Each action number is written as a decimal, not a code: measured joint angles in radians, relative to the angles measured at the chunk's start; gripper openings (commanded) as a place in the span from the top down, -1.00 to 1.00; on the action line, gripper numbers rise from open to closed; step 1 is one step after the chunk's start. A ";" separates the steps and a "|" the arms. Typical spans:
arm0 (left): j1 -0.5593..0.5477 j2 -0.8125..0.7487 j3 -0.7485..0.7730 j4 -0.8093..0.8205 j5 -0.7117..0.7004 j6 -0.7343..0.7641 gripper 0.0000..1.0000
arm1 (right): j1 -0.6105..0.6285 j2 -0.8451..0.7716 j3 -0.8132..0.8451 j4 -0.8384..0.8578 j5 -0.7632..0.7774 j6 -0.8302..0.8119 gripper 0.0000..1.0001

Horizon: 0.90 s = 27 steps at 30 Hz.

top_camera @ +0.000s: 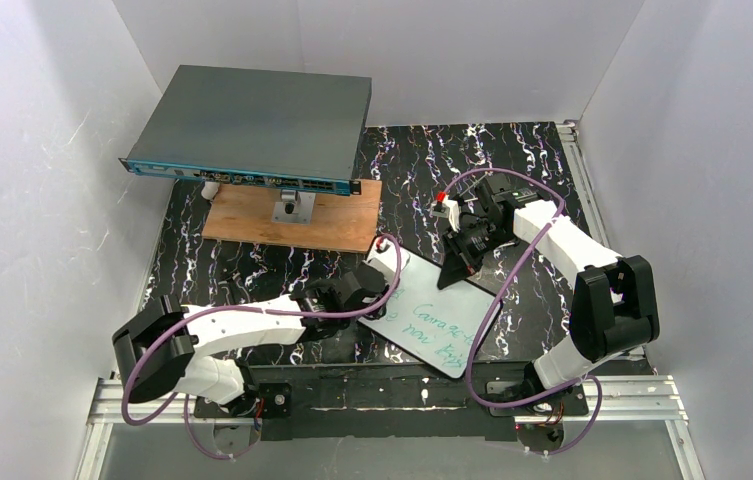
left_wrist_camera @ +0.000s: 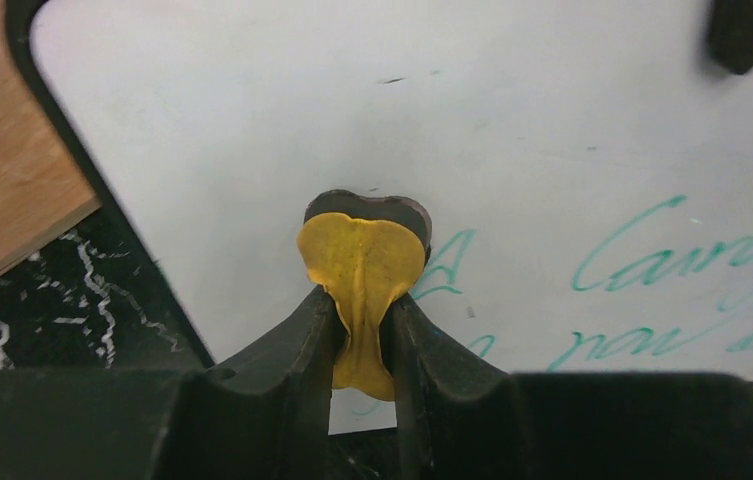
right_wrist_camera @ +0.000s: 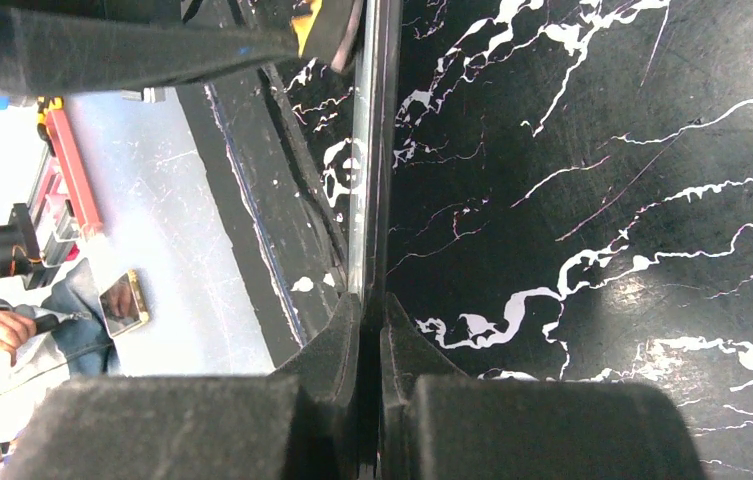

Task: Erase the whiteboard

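The whiteboard [top_camera: 430, 318] lies tilted on the black marbled table, with green handwriting [left_wrist_camera: 674, 262] across its near half; its far part [left_wrist_camera: 252, 120] is bare white. My left gripper [left_wrist_camera: 362, 312] is shut on a yellow eraser pad [left_wrist_camera: 362, 258] with a dark face, and the pad rests against the board by the first green letter. In the top view the left gripper [top_camera: 376, 277] sits at the board's left corner. My right gripper [right_wrist_camera: 372, 318] is shut on the board's thin edge [right_wrist_camera: 372, 150], at its far right side [top_camera: 462, 262].
A large grey box with a blue front edge [top_camera: 252, 130] stands at the back left above a brown wooden plank [top_camera: 252, 225]. White walls close in the sides and back. An aluminium rail [top_camera: 382, 400] runs along the near edge.
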 measured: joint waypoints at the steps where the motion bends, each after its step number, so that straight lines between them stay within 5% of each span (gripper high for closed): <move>1: -0.003 0.000 -0.002 0.012 0.023 0.011 1.00 | 0.000 0.000 0.000 -0.003 0.001 -0.001 0.97; 8: -0.017 0.010 -0.003 0.072 0.101 0.036 1.00 | -0.001 0.000 0.000 -0.007 -0.002 -0.007 0.97; 20: -0.031 0.011 0.002 0.009 -0.136 -0.061 1.00 | 0.000 0.003 0.000 -0.001 -0.007 -0.008 0.97; 27: -0.021 0.011 -0.007 0.039 -0.055 -0.007 1.00 | -0.002 0.006 0.000 -0.001 -0.004 -0.003 0.97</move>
